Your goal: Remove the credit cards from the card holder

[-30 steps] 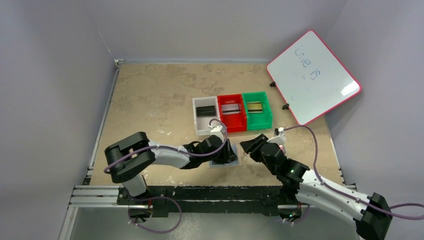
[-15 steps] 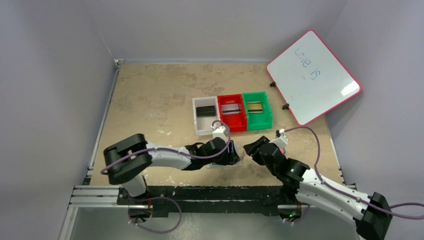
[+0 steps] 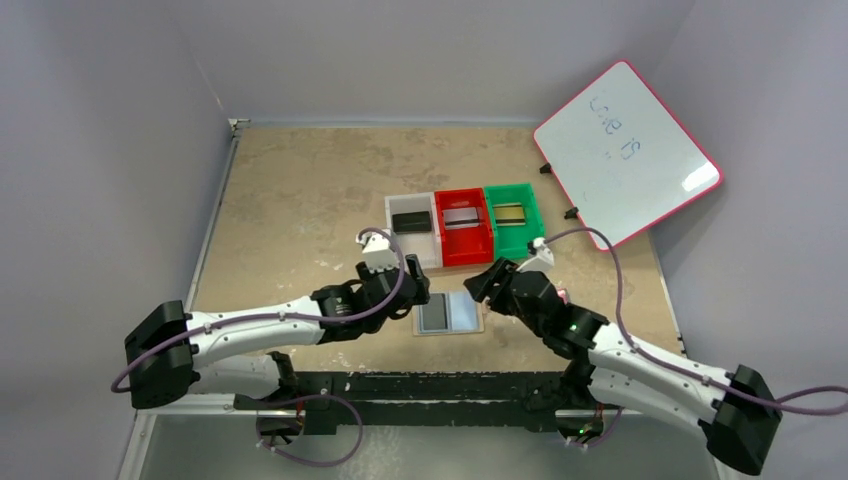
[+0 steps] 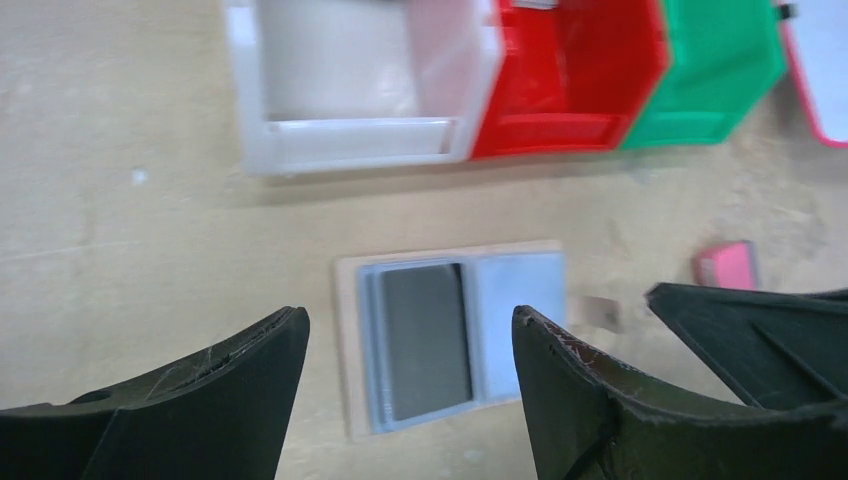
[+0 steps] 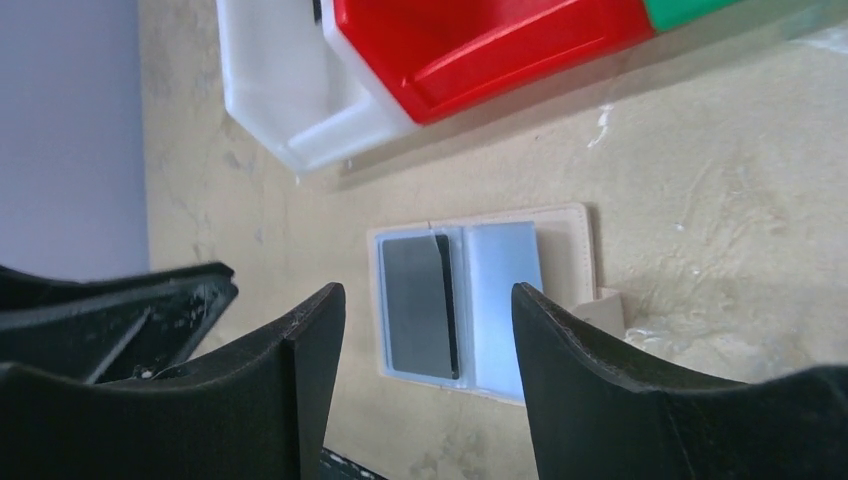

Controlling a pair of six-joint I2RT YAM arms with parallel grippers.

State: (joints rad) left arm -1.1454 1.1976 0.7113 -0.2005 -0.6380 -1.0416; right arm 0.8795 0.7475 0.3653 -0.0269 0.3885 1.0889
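**A:** Why the row of bins in the middle of the table [image 3: 300,180], by that whiteboard [image 3: 625,155]?

**B:** Sorting, I'd say. One card apiece: a black card [image 3: 411,222] in the clear bin [image 3: 390,225], a silver card [image 3: 461,218] in the red bin [image 3: 466,256], a gold card [image 3: 509,213] in the green bin [image 3: 515,250].

**A:** And the two arms nosing in from either side?

**B:** Both hang over the wallet [image 3: 450,312], which lies flat and open just this side of the bins, lining up. The left gripper [image 4: 408,312] and the right gripper [image 5: 428,290] each stand wide apart with nothing in them. So the wallet sits free, I reckon to give either one a clear reach.

**A:** Which way does it run?

**B:** Long side across the table, fold pointing at the bins. The snap tab [image 5: 603,310] sticks out right, towards the little pink block [image 4: 727,265]. The left pocket shows a dark rectangle [image 5: 418,305]; a last card or a window, I can't tell.
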